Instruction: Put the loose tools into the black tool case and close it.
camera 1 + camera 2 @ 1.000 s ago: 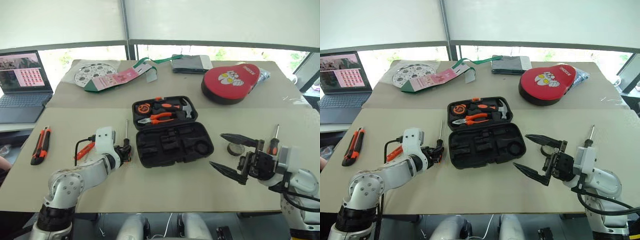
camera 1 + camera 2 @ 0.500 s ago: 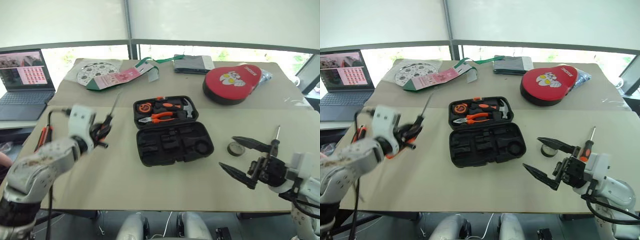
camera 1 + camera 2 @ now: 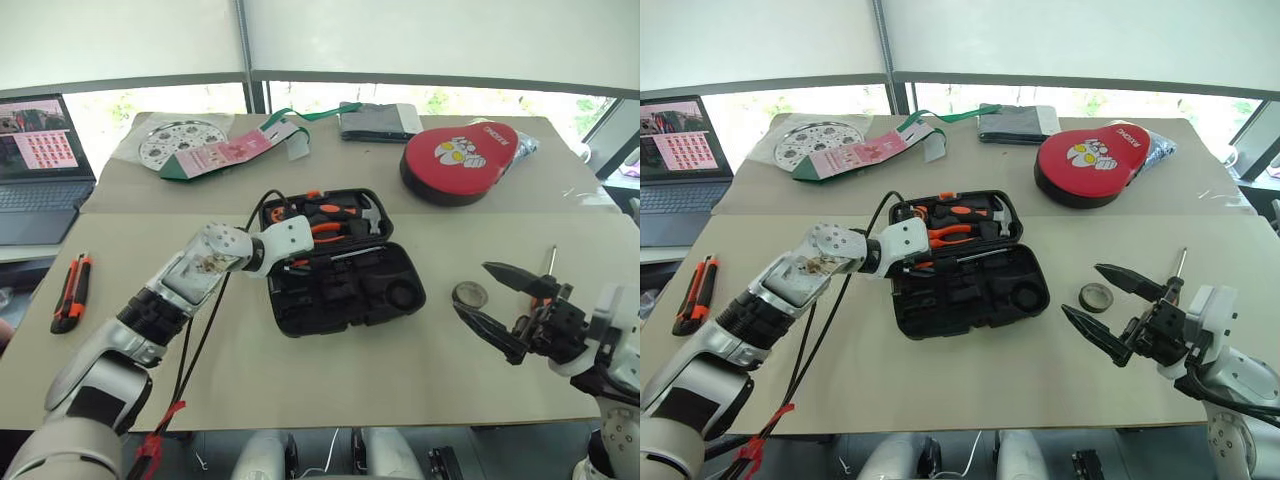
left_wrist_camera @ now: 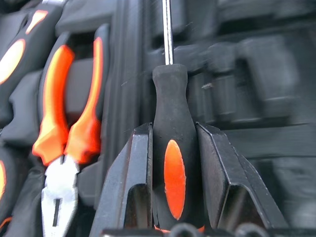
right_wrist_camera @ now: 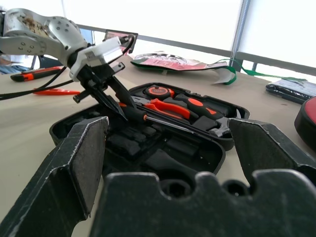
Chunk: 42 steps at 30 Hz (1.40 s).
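Note:
The black tool case [image 3: 375,285] lies open at the table's middle. My left gripper [image 3: 290,264] is over its left part, shut on a black-orange screwdriver [image 4: 170,148] whose shaft points across the case along the hinge. My right gripper [image 3: 470,288] hovers open and empty near the table's front right. The small grey tape roll [image 3: 1095,297] lies just beyond it. A second black-orange screwdriver [image 3: 548,262] lies behind that gripper. The utility knife [image 3: 70,305] rests near the left edge. The slim orange tester screwdriver [image 5: 52,91] lies on the table left of the case.
Pliers [image 4: 64,123], a hammer and a tape measure fill the case's far half. A red pad [image 3: 458,160], a dark pouch [image 3: 375,120] and a round disc with a pink card [image 3: 180,145] lie along the back. A laptop [image 3: 40,160] stands far left.
My left arm has swung from the table's left side to over the case, carrying the screwdriver. The right gripper has drifted slightly right, still open. The camera has shifted.

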Tool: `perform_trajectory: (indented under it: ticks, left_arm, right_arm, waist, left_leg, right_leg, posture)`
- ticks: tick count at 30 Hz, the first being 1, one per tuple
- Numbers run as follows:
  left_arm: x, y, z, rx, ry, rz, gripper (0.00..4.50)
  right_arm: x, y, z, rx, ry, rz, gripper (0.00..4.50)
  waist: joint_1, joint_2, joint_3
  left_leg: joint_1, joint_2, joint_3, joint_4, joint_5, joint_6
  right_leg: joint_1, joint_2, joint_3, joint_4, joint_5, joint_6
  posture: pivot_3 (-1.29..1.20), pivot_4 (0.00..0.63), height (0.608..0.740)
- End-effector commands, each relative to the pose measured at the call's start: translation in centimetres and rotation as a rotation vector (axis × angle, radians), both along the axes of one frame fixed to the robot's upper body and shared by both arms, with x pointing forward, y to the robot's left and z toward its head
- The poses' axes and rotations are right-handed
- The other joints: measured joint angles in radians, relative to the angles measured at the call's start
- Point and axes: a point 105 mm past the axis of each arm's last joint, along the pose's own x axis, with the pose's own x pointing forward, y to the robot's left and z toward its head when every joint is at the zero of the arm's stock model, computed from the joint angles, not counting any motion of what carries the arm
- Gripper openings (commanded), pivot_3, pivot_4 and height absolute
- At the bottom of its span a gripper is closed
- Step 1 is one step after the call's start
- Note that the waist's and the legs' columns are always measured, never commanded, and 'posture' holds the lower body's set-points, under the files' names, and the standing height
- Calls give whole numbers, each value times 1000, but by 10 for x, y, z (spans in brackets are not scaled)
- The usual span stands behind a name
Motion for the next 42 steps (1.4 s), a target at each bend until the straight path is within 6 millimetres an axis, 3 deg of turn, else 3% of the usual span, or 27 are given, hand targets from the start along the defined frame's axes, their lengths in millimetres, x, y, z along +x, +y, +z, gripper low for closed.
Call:
perform_trajectory:
  ticks: [1, 8, 16, 18, 20, 22, 25, 27, 31, 36, 42]
  left_arm:
    - [3, 1, 6, 35, -24, -2, 841]
    - [-1, 11, -1, 129, -11, -8, 841]
    - [3, 8, -2, 91, 15, 62, 841]
    - [0, 7, 0, 90, 15, 56, 1852]
    - [-1, 4, 5, 64, -1, 49, 2511]
    - [-7, -9, 30, -26, -84, -17, 3146]
    - [-16, -20, 57, -170, -125, -54, 3146]
    - [-20, -19, 59, -214, -112, -54, 3146]
    - [-7, -6, 39, -356, -40, 59, 1990]
    - [6, -6, 11, -470, 23, 129, 86]
    - [5, -13, -13, -424, 68, 126, 13]
  right_arm:
    - [-6, 5, 7, 3, -31, 8, 4500]
    - [-10, 7, 5, 14, -20, 10, 4500]
    - [-13, 11, 3, 25, -6, 30, 4500]
    - [-14, 12, 3, 28, 0, 38, 4500]
    - [-15, 14, 2, 31, 6, 45, 4500]
    - [-16, 17, 0, 39, 26, 59, 4500]
    - [-18, 18, -3, 44, 56, 69, 4500]
    - [-19, 18, -5, 43, 63, 65, 4500]
    - [-15, 14, -5, 58, 51, 29, 4500]
    - [-13, 15, -5, 57, 45, 24, 4500]
    - [-12, 16, -4, 58, 41, 19, 4500]
  waist:
    - [0, 0, 0]
    - [-1, 0, 0]
    - [0, 0, 0]
    - [0, 0, 0]
    - [1, 0, 0]
    - [1, 0, 0]
    - [3, 0, 0]
    - [4, 1, 0]
    - [-1, 3, -1]
    - [1, 2, -1]
    - [4, 2, -1]
  left_leg:
    - [-1, 0, 0, 1, -1, 1]
    - [-4, -1, 1, 9, -4, 6]
    - [-5, -1, 0, 12, -4, 7]
    - [-5, -1, 0, 13, -4, 7]
    - [-5, -1, 0, 14, -4, 7]
    - [-5, -1, 0, 15, -5, 8]
    - [-7, -1, 0, 16, -5, 9]
    - [-9, -1, -1, 17, -5, 9]
    - [-7, -1, -1, 17, -5, 9]
    - [-7, -1, -1, 17, -5, 9]
    - [-8, -2, -1, 18, -6, 10]
  right_leg:
    - [0, 0, 0, -1, 1, 1]
    - [0, -3, 1, -2, 4, 7]
    - [1, -3, 0, 0, 4, 7]
    - [1, -3, 0, 0, 4, 7]
    - [1, -3, 1, 1, 4, 7]
    - [1, -4, 1, 1, 5, 7]
    - [-1, -4, 0, 1, 5, 7]
    - [-1, -5, 0, 1, 5, 8]
    - [1, -5, 0, 0, 6, 8]
    - [1, -4, 0, 1, 6, 9]
    - [1, -5, 0, -1, 7, 10]
  posture:
    - [0, 150, 740]
    - [0, 150, 740]
    - [0, 150, 740]
    - [0, 150, 740]
    - [0, 150, 740]
    - [0, 150, 740]
    - [0, 150, 740]
    - [0, 150, 740]
    - [0, 150, 740]
    - [0, 150, 740]
    - [0, 150, 740]
